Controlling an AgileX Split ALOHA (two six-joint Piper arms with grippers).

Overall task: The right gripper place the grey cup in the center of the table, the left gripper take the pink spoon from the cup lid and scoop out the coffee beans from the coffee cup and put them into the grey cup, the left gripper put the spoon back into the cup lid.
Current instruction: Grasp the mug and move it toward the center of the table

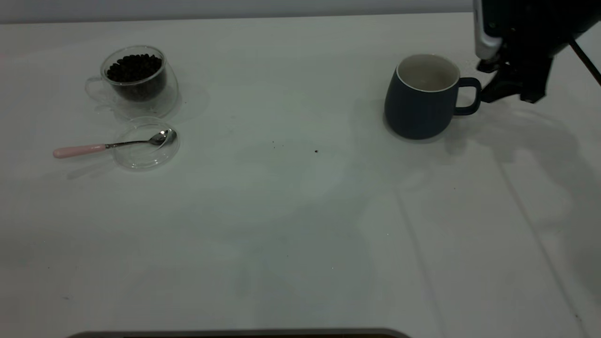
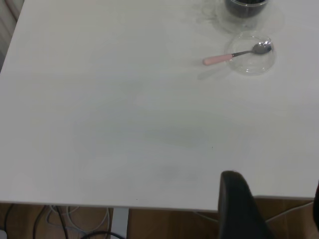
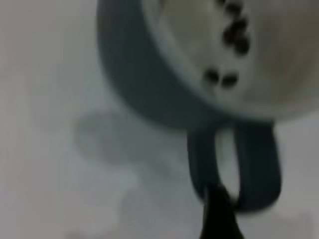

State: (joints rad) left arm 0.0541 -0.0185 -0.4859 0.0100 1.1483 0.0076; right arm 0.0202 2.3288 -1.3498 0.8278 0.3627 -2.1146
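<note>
Reaching my right gripper (image 1: pixel 488 91) toward the grey ceramic cup's (image 1: pixel 420 101) handle; fingers' state unclear; cup uncentred, pink-handled spoon (image 1: pixel 112 145) untouched.

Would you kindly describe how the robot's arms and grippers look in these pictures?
The right gripper is matte black with angular fingers, below a silver-white block and a thin dark cable. Of the left gripper, one rounded black finger and a sliver of the other show.
</note>
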